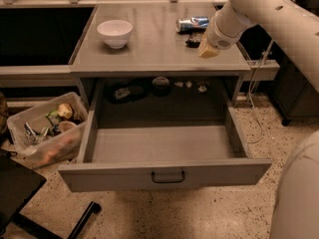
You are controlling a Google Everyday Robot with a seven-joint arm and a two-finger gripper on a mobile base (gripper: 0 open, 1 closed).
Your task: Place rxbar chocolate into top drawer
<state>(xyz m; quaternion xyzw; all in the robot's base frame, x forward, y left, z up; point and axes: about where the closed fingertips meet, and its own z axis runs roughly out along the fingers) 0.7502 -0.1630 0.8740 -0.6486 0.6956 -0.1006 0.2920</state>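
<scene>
- grey table (154, 51): flat metal top, seen from above and in front.
- white bowl (115, 32): upright on the left rear part of the top.
- crushed can (192, 24): blue and silver, on its side at the right rear.
- rxbar chocolate (193, 39): dark wrapper lying flat just in front of the can.
- gripper (208, 50): over the right part of the top, just right of the wrapper.
</scene>
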